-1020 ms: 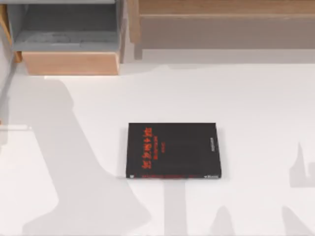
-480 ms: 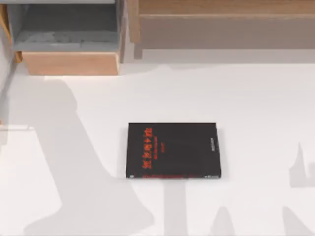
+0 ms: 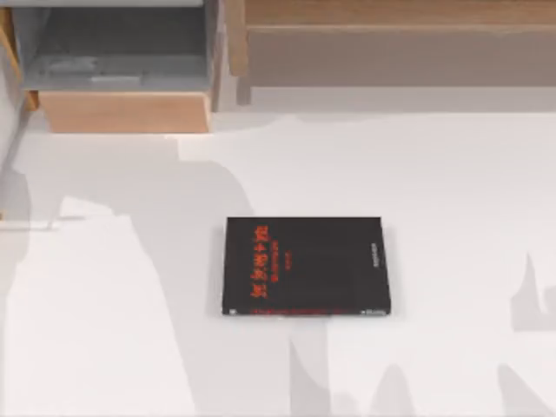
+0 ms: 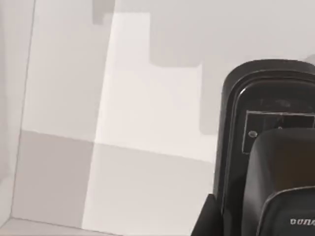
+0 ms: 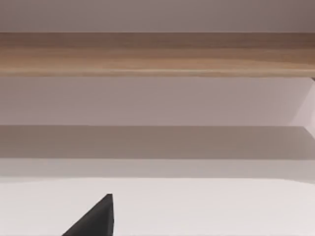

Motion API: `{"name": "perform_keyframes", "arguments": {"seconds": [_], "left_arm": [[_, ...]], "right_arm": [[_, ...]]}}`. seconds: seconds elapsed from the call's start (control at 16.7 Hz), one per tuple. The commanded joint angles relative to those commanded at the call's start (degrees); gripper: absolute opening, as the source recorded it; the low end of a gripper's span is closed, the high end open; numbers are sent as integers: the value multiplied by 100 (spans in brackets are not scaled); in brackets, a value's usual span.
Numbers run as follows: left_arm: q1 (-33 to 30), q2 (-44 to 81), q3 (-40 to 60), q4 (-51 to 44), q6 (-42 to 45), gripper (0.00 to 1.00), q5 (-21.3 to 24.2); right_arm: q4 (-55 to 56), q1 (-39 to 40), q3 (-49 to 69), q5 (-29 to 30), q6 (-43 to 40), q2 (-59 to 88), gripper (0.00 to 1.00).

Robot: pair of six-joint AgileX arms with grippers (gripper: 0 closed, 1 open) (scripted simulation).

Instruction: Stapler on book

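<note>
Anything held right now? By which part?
Cannot be told. The stapler looms close in the left wrist view, grip unseen; the book lies free on the table.

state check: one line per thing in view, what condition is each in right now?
book: closed, lying flat on the table, cover up, nothing on top of it.
table: white, bearing the book near its middle.
stapler: a black object close to the left wrist camera, probably the stapler; whether it is gripped cannot be told.
right gripper: one dark fingertip over the table.
</note>
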Motion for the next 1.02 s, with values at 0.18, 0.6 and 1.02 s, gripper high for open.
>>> {"name": "perform_keyframes", "arguments": {"seconds": [0.18,0.6,1.02], "left_arm": [[-518,-512,-342,30,-730,0,-71],[-2552,-1126,-1444,263,-2566,0,-253],[-4773,-1196,-2424,641,-4214,0,-464]], "right_arm": [[0,0,0,0,0,0,100],[0,0,0,0,0,0,100],[0,0,0,0,0,0,100]]}}
